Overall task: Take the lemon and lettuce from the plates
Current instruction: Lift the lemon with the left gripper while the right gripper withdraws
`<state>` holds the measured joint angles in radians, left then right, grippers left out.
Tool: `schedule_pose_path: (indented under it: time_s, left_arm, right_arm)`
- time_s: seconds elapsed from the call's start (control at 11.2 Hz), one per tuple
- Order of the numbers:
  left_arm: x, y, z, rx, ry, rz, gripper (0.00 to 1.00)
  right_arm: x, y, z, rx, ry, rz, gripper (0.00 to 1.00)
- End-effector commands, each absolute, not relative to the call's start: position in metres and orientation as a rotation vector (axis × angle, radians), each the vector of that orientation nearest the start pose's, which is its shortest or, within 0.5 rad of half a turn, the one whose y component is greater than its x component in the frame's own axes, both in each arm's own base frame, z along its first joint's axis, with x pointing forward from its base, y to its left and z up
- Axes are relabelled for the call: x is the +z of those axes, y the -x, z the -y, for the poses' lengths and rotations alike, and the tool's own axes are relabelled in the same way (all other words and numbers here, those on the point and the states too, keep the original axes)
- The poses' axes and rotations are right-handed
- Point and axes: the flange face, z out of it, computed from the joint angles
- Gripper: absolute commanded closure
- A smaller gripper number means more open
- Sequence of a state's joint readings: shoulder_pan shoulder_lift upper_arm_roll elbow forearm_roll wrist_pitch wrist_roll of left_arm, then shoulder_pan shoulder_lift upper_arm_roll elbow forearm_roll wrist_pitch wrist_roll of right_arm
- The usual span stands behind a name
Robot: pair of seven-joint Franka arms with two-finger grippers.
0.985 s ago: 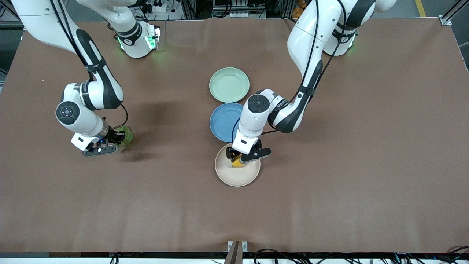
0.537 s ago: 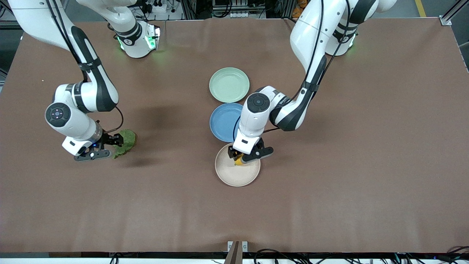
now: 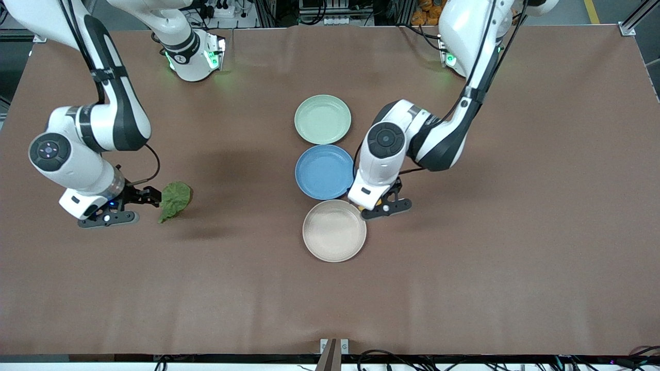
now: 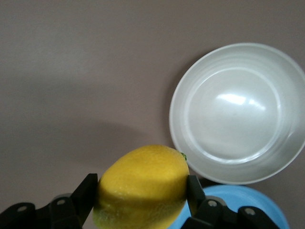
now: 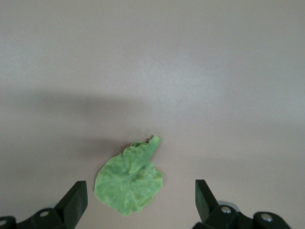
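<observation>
My left gripper (image 3: 372,206) is shut on the lemon (image 4: 143,186), a bright-yellow oval pinched across its middle. In the front view only a yellow sliver of the lemon (image 3: 361,207) shows under the hand, raised beside the rim of the beige plate (image 3: 334,245), which is bare. The mint green plate (image 3: 323,119) is bare too. The lettuce (image 3: 174,200), a wrinkly green leaf, lies flat on the table toward the right arm's end. My right gripper (image 3: 147,197) hangs open just beside the leaf. In the right wrist view the lettuce (image 5: 129,183) lies below my spread right gripper (image 5: 140,191).
A blue plate (image 3: 324,171) sits between the mint and beige plates, all three in a row at mid-table. The left wrist view shows a pale plate (image 4: 178,112) next to the blue plate (image 4: 248,212). Brown cloth (image 3: 495,247) covers the table.
The right gripper opened, left the lettuce on the table and rose. The left gripper lifted the lemon off the beige plate and shifted toward the left arm's end.
</observation>
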<state>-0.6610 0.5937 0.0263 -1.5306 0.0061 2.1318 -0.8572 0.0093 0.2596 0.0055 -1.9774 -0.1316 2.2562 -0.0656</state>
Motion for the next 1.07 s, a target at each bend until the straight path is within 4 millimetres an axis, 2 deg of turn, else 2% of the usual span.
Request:
schedule_pose_path:
  time_s: [0.0,0.18,0.36,0.45,0.63,0.81,0.99]
  left_arm:
    - [0.332,-0.527,0.355,0.056,3.102,0.175,1.0]
    - [0.337,-0.524,0.302,0.094,3.097,0.082,1.0]
    - [0.323,-0.531,0.26,0.149,3.085,0.032,1.0]
    - [0.316,-0.537,0.235,0.179,3.08,0.01,1.0]
    - [0.302,-0.547,0.185,0.233,3.073,-0.035,1.0]
    - [0.292,-0.569,0.124,0.264,3.09,-0.069,1.0]
    - [0.286,-0.585,0.077,0.274,3.11,-0.1,1.0]
  right_arm:
    - [0.402,-0.593,-0.009,0.004,3.221,0.271,0.0]
    - [0.455,-0.599,-0.014,0.054,3.225,0.274,0.0]
    - [0.513,-0.603,-0.015,0.074,3.216,0.326,0.0]
    - [0.534,-0.6,-0.017,0.062,3.177,0.344,0.0]
    - [0.563,-0.589,-0.014,-0.005,3.104,0.294,0.0]
    - [0.575,-0.585,-0.014,-0.021,3.113,0.301,0.0]
    - [0.583,-0.584,-0.015,-0.013,3.155,0.372,0.0]
